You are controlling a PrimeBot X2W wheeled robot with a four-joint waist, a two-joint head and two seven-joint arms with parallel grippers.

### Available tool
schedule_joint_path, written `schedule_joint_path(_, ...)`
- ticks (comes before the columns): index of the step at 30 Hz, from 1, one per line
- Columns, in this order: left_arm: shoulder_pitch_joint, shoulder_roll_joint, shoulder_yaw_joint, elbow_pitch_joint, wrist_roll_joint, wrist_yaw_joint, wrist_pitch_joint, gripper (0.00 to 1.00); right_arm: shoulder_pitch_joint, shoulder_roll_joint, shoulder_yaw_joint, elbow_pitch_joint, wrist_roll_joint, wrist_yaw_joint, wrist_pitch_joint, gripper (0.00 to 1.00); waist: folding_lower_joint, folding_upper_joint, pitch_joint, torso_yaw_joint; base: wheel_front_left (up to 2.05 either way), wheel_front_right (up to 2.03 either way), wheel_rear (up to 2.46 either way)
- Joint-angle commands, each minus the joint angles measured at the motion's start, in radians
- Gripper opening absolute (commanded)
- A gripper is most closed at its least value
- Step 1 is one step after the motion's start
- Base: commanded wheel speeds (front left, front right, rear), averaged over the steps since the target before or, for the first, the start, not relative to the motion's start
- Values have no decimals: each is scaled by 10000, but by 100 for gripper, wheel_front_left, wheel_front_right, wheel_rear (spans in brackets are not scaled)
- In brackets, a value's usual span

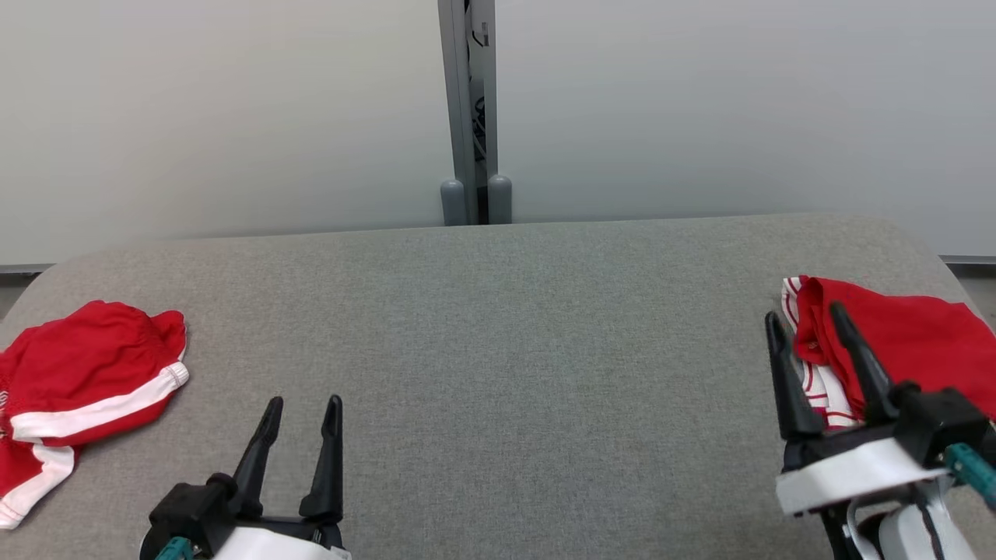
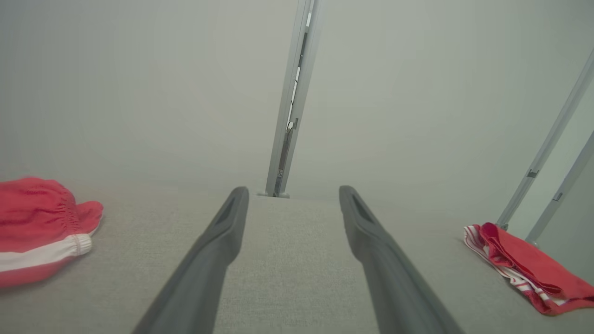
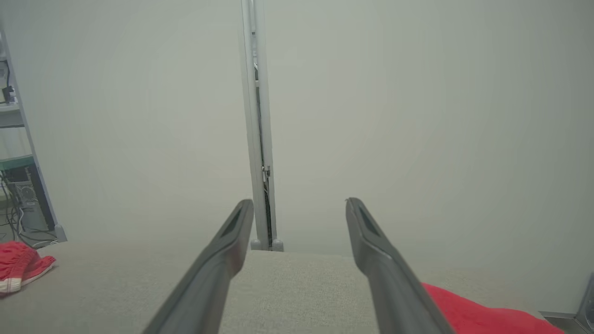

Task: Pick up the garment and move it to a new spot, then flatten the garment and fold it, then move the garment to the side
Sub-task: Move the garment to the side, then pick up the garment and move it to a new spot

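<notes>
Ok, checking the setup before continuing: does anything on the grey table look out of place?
The white-banded red garment at the left lies rumpled, not flat; the red garment with striped white trim at the right lies folded. Nothing looks spilled or damaged.

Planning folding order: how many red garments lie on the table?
2. The left red garment lies at the left edge of the table; the right red garment lies at its right edge, by the right gripper.
</notes>
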Motion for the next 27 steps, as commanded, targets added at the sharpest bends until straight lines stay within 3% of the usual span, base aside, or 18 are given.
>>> schedule_joint_path(1, 116, 36, -53, 118, 5, 18, -41, 100, 375, 61, -29, -74, -269, 1, 1, 100, 0, 0, -88, 85, 0, 0, 0)
schedule_joint_path(7, 265, 35, -169, 449, 51, 40, -40, 100, 1168, 330, -18, 29, -1182, 1, 1, 100, 0, 0, -206, 210, 0, 0, 0)
schedule_joint_path(27, 203, 35, -221, 577, 219, 60, -40, 100, 1189, 447, -386, -24, -1134, 1, 1, 100, 0, 0, -209, 260, 0, 0, 0)
